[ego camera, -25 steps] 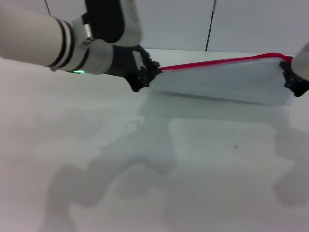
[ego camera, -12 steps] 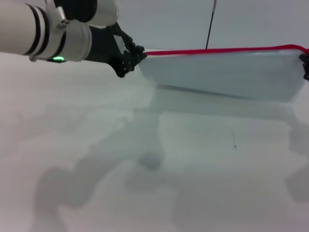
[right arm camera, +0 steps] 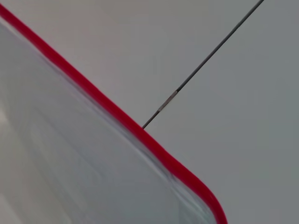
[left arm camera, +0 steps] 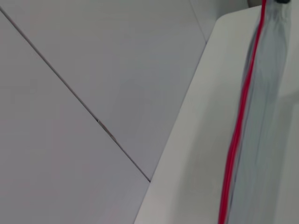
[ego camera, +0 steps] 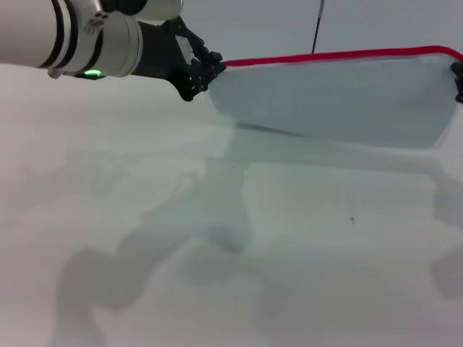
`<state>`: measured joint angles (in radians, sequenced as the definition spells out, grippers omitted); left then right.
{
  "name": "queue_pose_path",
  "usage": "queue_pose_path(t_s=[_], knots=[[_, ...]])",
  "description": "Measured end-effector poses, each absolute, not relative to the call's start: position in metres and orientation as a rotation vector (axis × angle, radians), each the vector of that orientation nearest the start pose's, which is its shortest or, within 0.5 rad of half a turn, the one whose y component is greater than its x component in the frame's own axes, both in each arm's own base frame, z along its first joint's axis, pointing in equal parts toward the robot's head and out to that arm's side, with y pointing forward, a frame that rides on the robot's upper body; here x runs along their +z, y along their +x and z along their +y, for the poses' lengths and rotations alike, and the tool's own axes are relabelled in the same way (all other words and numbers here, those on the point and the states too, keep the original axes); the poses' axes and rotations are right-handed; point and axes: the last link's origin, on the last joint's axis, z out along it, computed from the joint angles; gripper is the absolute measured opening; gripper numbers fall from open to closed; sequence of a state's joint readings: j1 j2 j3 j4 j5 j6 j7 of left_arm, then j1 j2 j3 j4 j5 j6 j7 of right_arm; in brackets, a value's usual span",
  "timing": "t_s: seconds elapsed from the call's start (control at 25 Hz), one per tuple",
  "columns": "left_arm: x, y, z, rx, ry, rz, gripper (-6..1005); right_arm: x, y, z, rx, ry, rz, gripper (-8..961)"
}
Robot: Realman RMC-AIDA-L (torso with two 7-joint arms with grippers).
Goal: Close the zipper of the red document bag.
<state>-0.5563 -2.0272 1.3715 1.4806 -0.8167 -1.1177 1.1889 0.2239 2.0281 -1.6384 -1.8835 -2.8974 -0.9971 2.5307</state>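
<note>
**Bag held taut in the air between both grippers**

The white table point(ego camera: 217, 275) lies nearest, carrying only shadows of arms and bag. Above it hangs the red document bag point(ego camera: 333, 97), lifted off the surface and stretched flat, its pale translucent face toward the head camera. The zipper point(ego camera: 333, 56) runs along its upper edge as a straight red line. The left gripper point(ego camera: 205, 70) is clenched on the zipper's left end at the bag's corner. The right gripper point(ego camera: 459, 79) touches the bag's right edge, mostly out of frame; its grip cannot be judged. Behind stands a grey panelled wall point(left arm camera: 93, 70).
</note>
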Motion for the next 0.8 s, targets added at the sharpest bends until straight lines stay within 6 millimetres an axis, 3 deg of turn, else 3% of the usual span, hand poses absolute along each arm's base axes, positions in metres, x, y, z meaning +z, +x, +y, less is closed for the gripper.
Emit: queue_pose_path(t_s=[0.48, 0.56, 0.68, 0.8], knots=[[0.063, -0.107, 0.407, -0.102, -2.403, -0.002, 160, 0.071, 0.153, 0.352, -0.236, -2.092, 0.209, 214], [0.069, -0.106, 0.408, -0.141, -2.39, -0.025, 244, 0.07, 0.152, 0.352, -0.231, -2.092, 0.203, 217], [0.072, -0.105, 0.409, -0.162, -2.383, -0.032, 370, 0.071, 0.152, 0.352, -0.228, -2.089, 0.204, 461], [0.073, -0.105, 0.409, -0.167, -2.373, -0.03, 435, 0.071, 0.152, 0.352, -0.222, -2.086, 0.212, 548]])
